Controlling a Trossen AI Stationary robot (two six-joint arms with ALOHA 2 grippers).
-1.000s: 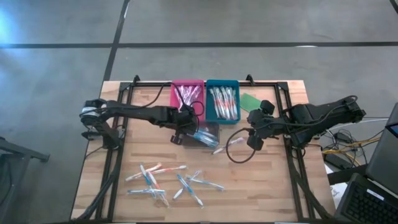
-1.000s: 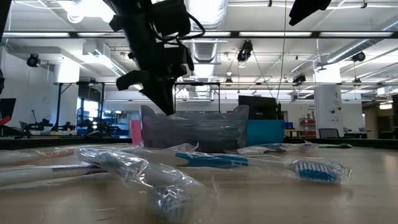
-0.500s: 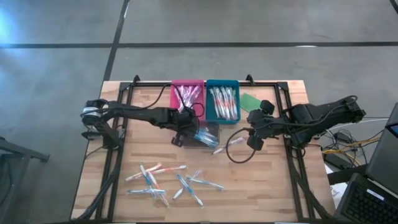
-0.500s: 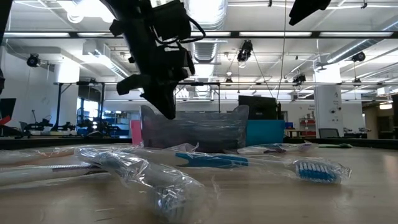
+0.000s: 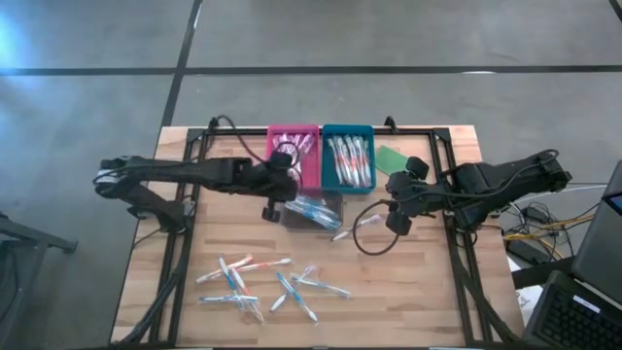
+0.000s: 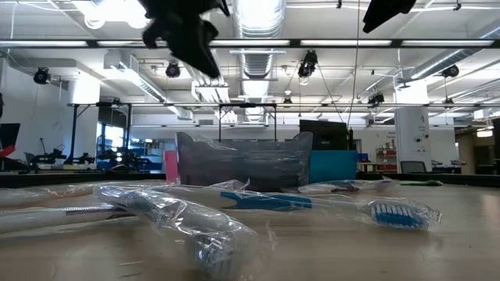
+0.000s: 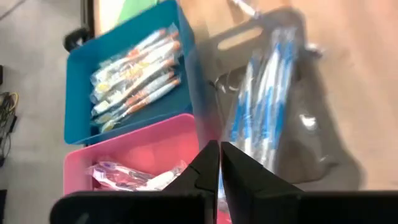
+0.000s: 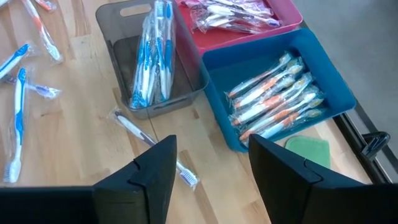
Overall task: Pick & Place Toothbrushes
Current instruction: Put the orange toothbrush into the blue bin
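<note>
Wrapped toothbrushes fill three trays at the far side. The pink tray point(image 5: 293, 156) and teal tray point(image 5: 348, 157) stand side by side, and a clear grey tray point(image 5: 315, 210) with blue-accented brushes point(image 7: 264, 106) stands just in front of them. More toothbrushes point(image 5: 262, 282) lie loose near the table's front, and one point(image 8: 155, 149) lies beside the grey tray. My left gripper point(image 7: 219, 168) hangs shut and empty above the pink tray's near edge, high over the table point(image 6: 191, 35). My right gripper point(image 8: 211, 180) hovers open to the right of the grey tray point(image 5: 392, 216), holding nothing.
A flat green piece point(image 5: 392, 157) lies right of the teal tray. A black frame point(image 5: 194, 146) runs around the table's edges. Bare wood point(image 5: 418, 292) lies at the near right. In the low view, wrapped brushes point(image 6: 312, 204) lie in the foreground.
My left gripper has risen from the grey tray's rim to well above it, drawing back a little toward the table's left and far side. Its fingers have stayed shut and empty. The trays and brushes have not moved.
</note>
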